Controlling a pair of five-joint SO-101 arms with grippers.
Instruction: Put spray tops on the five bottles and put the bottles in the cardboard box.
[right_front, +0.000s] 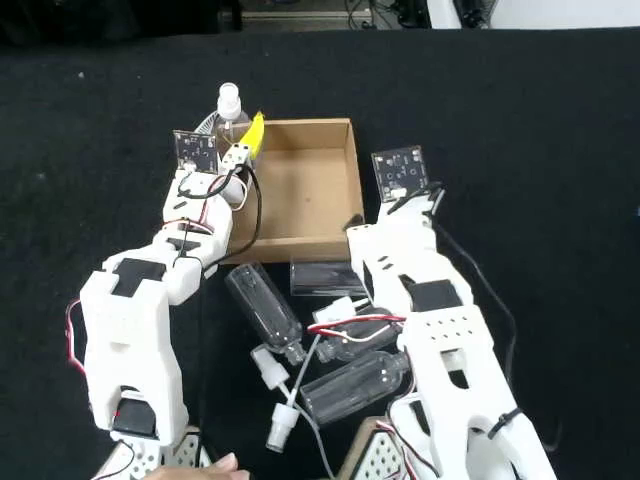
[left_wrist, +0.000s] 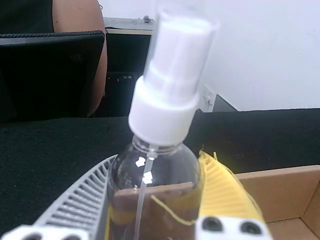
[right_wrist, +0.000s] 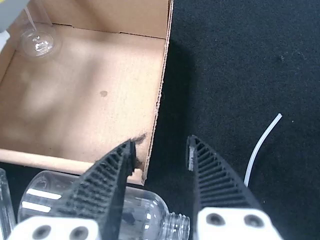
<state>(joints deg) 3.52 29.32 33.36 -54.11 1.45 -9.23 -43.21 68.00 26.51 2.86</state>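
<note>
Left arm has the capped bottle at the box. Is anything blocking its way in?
Nothing visible does. The capped bottle in the left gripper is at the cardboard box's far corner, over plain cardboard floor. The right gripper, jaws open, is at the opposite corner.

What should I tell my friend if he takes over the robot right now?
Left tool: shut on a spray-topped bottle, held upright at the far corner of the cardboard box.
Right tool: open, holding nothing, at the box's near corner above an open-necked bottle.
Three more bottles lie on the table in front of the box, with loose spray tops among them.
Done: one bottle has its top.
Left: let that bottle go in the box, then top and box the other four.
</note>
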